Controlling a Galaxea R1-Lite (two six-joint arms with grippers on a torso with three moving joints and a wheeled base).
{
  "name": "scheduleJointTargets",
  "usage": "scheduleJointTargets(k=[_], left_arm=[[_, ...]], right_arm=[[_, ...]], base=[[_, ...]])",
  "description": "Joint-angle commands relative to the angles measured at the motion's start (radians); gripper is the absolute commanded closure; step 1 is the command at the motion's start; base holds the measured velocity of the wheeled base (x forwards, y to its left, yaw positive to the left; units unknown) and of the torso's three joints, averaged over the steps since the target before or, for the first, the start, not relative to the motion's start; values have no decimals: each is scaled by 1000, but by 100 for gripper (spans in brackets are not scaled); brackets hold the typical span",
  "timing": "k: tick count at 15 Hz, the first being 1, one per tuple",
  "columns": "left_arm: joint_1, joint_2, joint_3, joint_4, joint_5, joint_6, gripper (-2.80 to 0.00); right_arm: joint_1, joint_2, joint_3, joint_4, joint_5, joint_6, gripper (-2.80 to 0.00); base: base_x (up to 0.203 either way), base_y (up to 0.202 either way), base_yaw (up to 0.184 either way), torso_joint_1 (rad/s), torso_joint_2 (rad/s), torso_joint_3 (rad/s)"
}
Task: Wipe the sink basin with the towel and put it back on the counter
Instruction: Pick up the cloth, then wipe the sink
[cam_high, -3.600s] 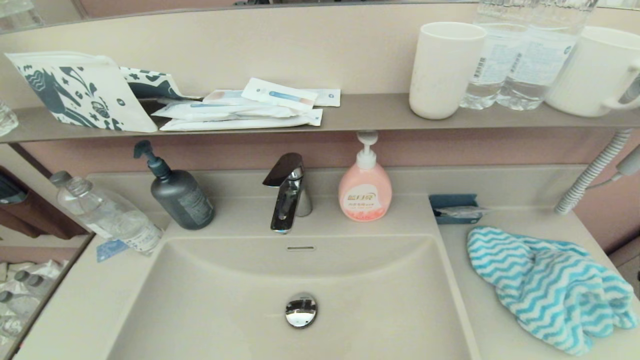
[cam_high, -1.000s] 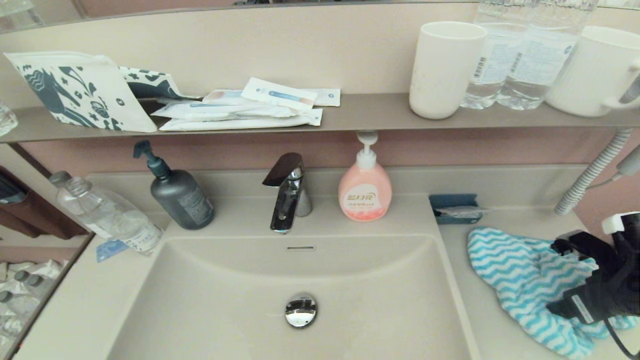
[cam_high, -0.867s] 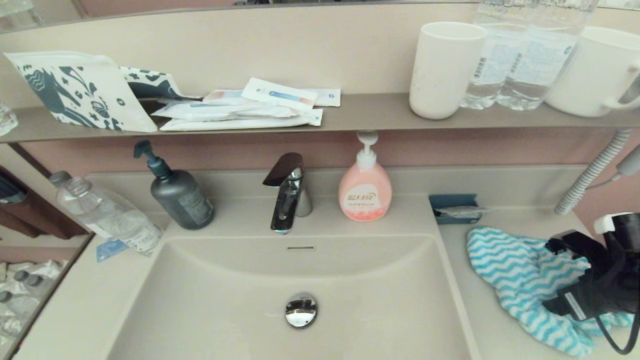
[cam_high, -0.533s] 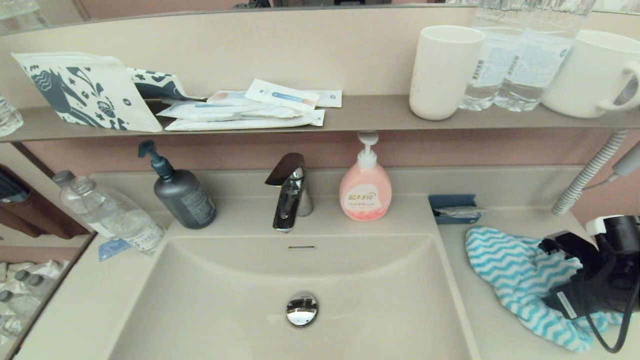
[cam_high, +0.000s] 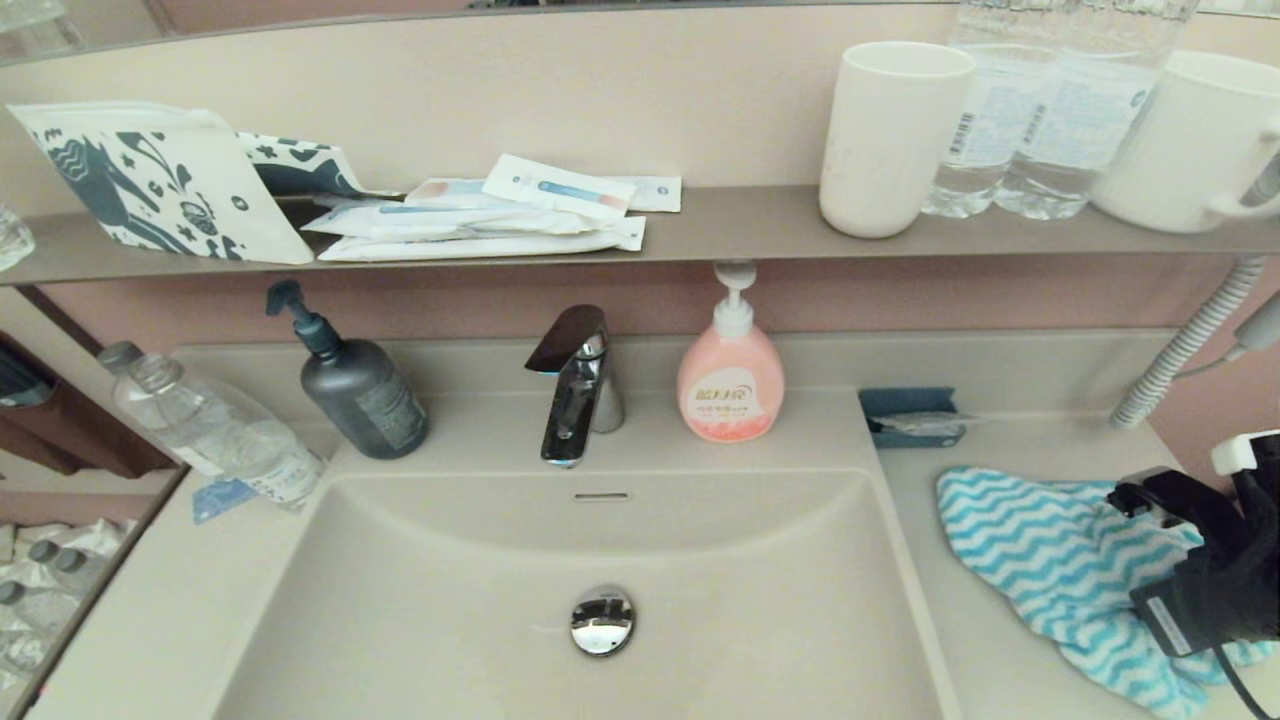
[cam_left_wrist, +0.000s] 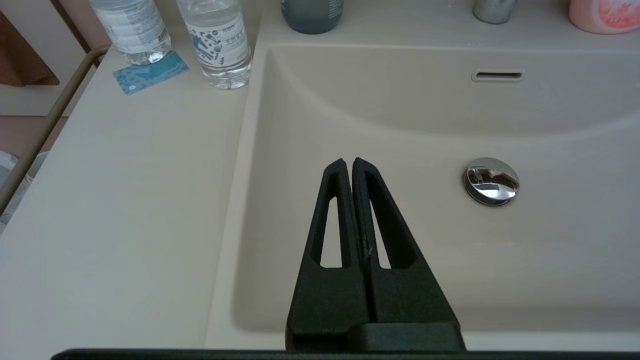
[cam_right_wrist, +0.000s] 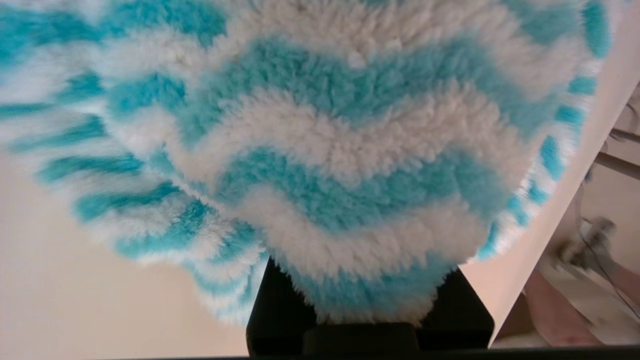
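The turquoise and white zigzag towel (cam_high: 1040, 545) lies on the beige counter (cam_high: 950, 625) to the right of the sink basin (cam_high: 450, 600). My right gripper (cam_high: 1165, 560) sits on the towel's right part, shut on the towel, with a thick wad of the towel (cam_right_wrist: 350, 165) bulging between its black fingers (cam_right_wrist: 272, 310) and hiding their tips. The basin holds only its chrome drain plug (cam_high: 602, 620) and the overflow slot (cam_high: 602, 496). My left gripper (cam_left_wrist: 347, 162) is shut and hovers over the basin's near left part, out of the head view.
A chrome faucet (cam_high: 575, 385), a pink soap bottle (cam_high: 730, 385) and a dark pump bottle (cam_high: 360, 395) stand behind the basin. A water bottle (cam_high: 215, 430) is at the left, a blue holder (cam_high: 908, 415) behind the towel. A hose (cam_high: 1185, 340) hangs at the right.
My right arm came in from the right onto the towel. In the last half second it drew back to the right, and the towel's near side stretched out toward it.
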Motion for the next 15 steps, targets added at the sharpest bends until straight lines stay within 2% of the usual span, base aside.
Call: scheduleJointTargets(k=[1, 5, 9, 11, 15], left_arm=[[0, 1, 0, 0, 0, 0, 0], [0, 1, 0, 0, 0, 0, 0], [0, 1, 0, 0, 0, 0, 0], [0, 1, 0, 0, 0, 0, 0], [0, 1, 0, 0, 0, 0, 0]], right_arm=[[-3, -139, -21, 79, 29, -1, 0], [-2, -317, -106, 283, 108, -1, 0], [28, -480, -316, 572, 196, 7, 0], [134, -516, -421, 663, 251, 105, 0], [479, -483, -522, 693, 274, 390, 0]], base=[[0, 0, 0, 0, 0, 0], [0, 0, 0, 0, 0, 0], [0, 0, 0, 0, 0, 0], [0, 0, 0, 0, 0, 0], [0, 0, 0, 0, 0, 0]])
